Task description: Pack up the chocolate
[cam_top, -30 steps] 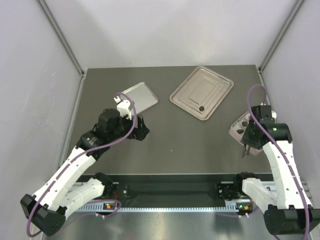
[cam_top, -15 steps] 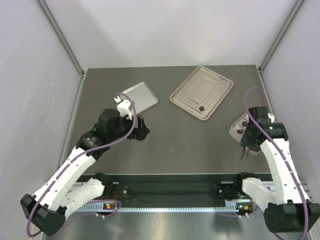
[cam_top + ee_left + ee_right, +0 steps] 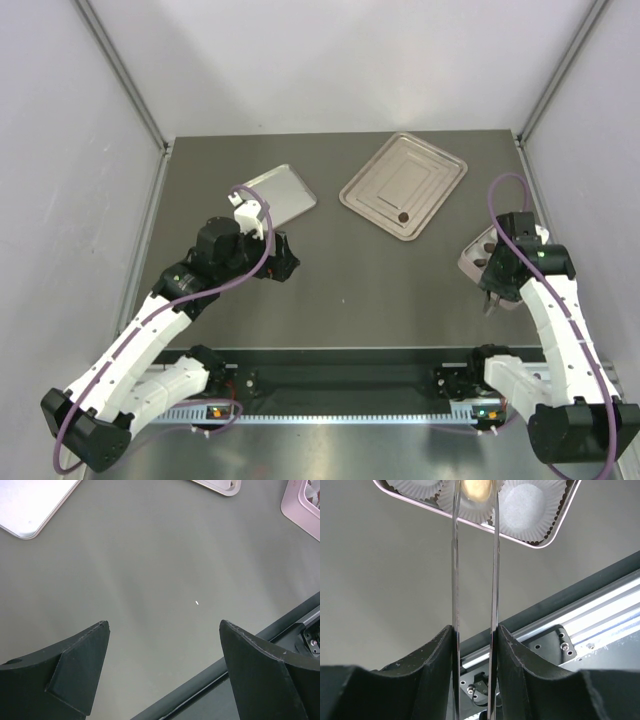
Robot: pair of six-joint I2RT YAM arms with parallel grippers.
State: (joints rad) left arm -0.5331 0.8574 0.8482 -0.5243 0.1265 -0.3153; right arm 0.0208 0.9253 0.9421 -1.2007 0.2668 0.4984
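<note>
The grey surface (image 3: pixel 340 280) carries a larger silver tray (image 3: pixel 390 170) at the back and a smaller silver tray (image 3: pixel 285 192) to its left. A pink box (image 3: pixel 472 256) sits at the right edge, partly under the right arm, with white paper cups (image 3: pixel 527 502) inside it.

The left gripper (image 3: pixel 163 627) hovers over bare surface, its jaws spread wide.

The right gripper (image 3: pixel 474 500) has two thin metal blades (image 3: pixel 455 570) reaching into the box with a narrow gap between them. I cannot tell whether they pinch anything.

One dark chocolate (image 3: pixel 403 216) lies on the larger tray. A tan chocolate piece (image 3: pixel 475 486) sits in a cup between the blade tips, and dark pieces (image 3: pixel 489 243) show in the box.
</note>
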